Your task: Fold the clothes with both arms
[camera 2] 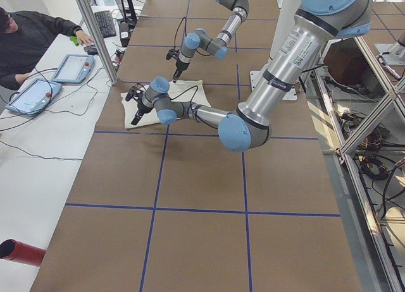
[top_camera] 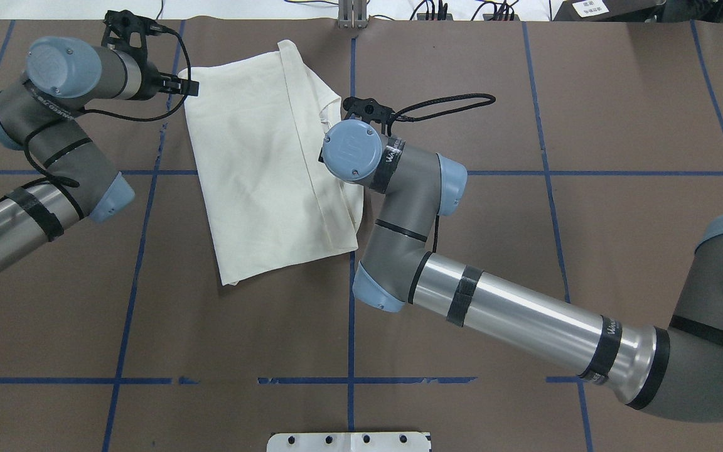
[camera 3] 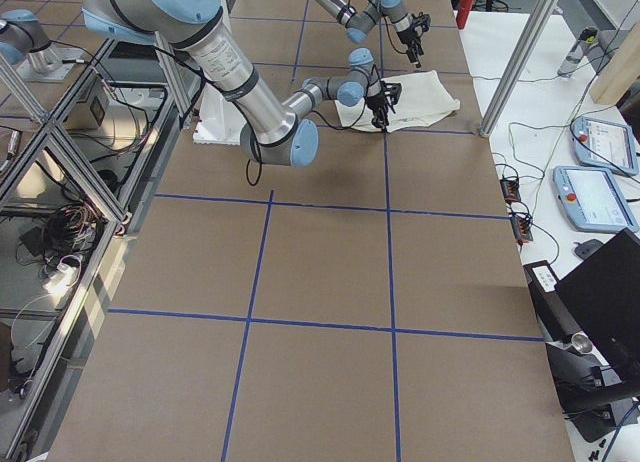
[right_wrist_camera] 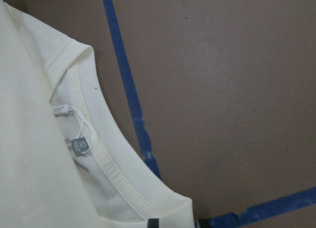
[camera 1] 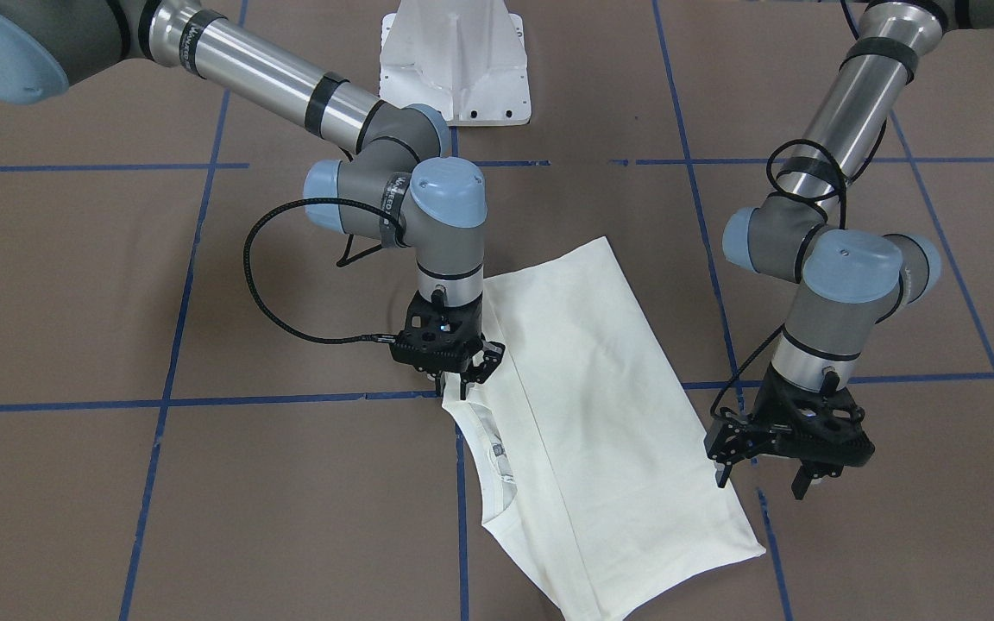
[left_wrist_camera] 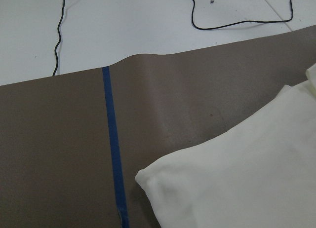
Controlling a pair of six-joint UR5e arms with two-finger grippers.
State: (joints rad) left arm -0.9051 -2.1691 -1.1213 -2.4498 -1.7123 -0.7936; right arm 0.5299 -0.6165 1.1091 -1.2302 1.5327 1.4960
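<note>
Left gripper (camera 1: 763, 479): jaws apart, holding nothing, hanging just beside a corner of the T-shirt (top_camera: 255, 169). T-shirt: folded, plain cream side up, lying flat on the brown table (top_camera: 619, 251) between the two grippers and askew to the blue tape lines (top_camera: 352, 314). Right gripper (camera 1: 460, 384): jaws partly open, closing on the T-shirt's shoulder edge next to the collar (right_wrist_camera: 113, 164). A small neck tag (right_wrist_camera: 80, 145) shows inside the collar.

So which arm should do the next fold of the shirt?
The right, probably. The right gripper seems to be closing on the shirt by the neck edge. The left gripper hangs open beside a corner on the other side, holding nothing.
</note>
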